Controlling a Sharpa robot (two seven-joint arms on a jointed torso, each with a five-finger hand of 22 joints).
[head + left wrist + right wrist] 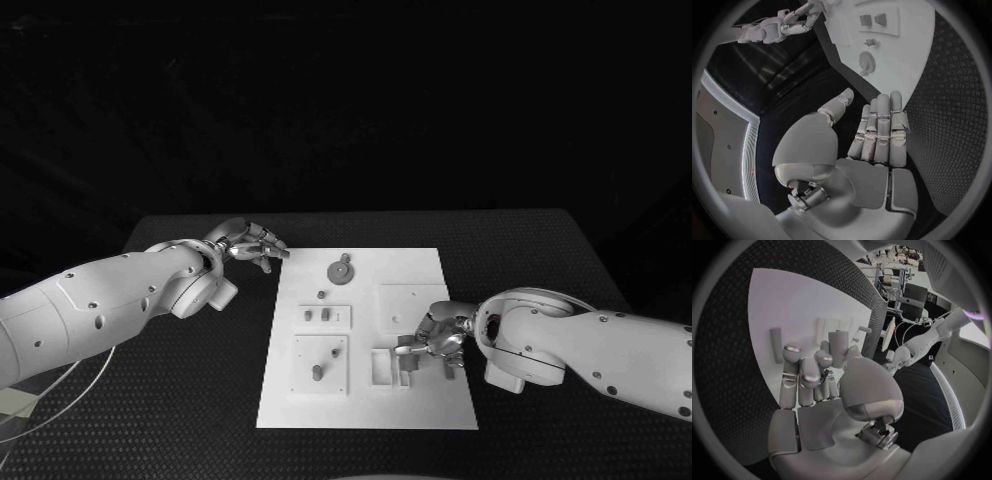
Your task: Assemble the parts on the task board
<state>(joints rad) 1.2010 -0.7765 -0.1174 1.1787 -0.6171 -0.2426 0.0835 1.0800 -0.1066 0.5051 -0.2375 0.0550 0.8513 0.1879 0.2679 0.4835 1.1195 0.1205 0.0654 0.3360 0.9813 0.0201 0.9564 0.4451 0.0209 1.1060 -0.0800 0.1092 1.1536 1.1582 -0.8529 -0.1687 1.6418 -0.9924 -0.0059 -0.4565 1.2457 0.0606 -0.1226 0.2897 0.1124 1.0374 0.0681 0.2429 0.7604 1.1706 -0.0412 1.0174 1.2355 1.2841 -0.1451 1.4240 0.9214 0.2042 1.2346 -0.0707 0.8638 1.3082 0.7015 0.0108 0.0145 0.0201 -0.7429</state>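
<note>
**Right hand curled over the board's right side, left hand idle off its far corner**

The table (188, 400) is black with a fine dotted, woven-looking texture; the space behind it is dark. No writing can be read on anything.

The board (411, 268) is a flat, matte white rectangle lying in the middle of the table, long side running away from the robot. Raised white square plates sit on it. A round grey disc (340, 270) with a small knob lies near the far end. Below it, a small plate carries two short grey pegs (316, 316). The larger near-left plate holds two more small grey pegs (317, 373). A plain square plate (407, 300) lies right of the middle, and a narrow white slotted block (384, 367) stands near the front.

The right hand (437, 339), silver and smooth on a white arm, is over the board's near-right part, just beside the slotted block. Its fingers (811, 367) curl inward toward the thumb in the right wrist view; a grey piece stands up just behind them, but I cannot tell whether the hand grips it or merely hovers before it.

The left hand (253, 245) is over the bare table, just off the board's far-left corner. Its fingers (882, 130) lie straight and side by side, thumb apart, holding nothing.
</note>
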